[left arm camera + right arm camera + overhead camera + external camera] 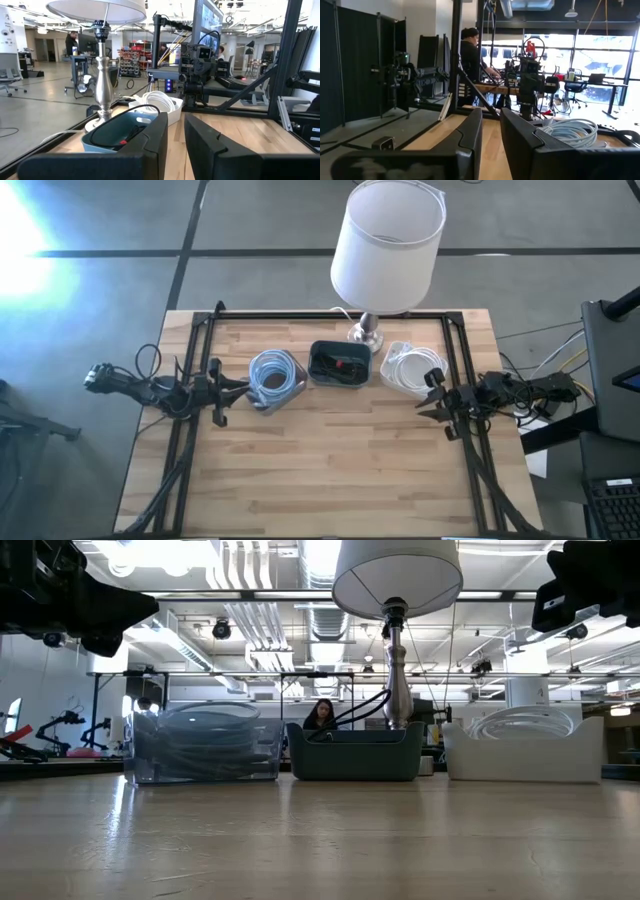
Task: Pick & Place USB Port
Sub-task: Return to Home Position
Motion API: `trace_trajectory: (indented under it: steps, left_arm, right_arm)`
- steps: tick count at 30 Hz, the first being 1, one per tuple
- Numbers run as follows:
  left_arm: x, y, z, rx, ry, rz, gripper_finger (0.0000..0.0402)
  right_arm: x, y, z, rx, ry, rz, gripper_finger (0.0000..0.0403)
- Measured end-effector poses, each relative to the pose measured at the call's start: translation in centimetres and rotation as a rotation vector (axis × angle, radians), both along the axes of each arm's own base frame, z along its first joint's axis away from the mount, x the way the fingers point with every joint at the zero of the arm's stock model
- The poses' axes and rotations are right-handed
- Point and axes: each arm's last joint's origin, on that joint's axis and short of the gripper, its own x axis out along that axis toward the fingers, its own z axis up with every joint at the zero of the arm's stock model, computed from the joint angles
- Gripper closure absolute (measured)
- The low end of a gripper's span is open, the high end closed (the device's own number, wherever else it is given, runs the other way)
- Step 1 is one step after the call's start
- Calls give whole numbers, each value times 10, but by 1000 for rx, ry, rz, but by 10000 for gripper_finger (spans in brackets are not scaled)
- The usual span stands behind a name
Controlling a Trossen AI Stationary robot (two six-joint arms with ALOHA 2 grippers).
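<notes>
From my remote console, sorting looks finished: the black USB cable (337, 365) lies in the blue bin (340, 364) at the high view's centre, white cables (409, 366) fill the white bin (410, 369) to its right, and nothing loose remains on the counter (330, 460). I see the left end effector (222, 387) at frame left and the right end effector (436, 395) at frame right, both narrow and empty, pulled back to the counter's sides, so only parking remains, I judge.

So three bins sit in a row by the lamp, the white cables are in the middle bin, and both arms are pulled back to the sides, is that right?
Not quite: the white cables fill the white bin at the row's right end, as the high view shows. The middle blue bin holds dark cable. The rest stands.
</notes>
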Motion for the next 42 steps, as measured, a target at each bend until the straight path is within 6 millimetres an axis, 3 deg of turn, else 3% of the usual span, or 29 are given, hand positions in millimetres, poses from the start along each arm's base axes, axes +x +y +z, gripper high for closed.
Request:
trace_trajectory:
  steps: [18,42]
  left_arm:
    - [0,0,0,0,0,0,335]
    - [0,0,0,0,0,0,335]
  right_arm:
    - [0,0,0,0,0,0,314]
    - [0,0,0,0,0,0,334]
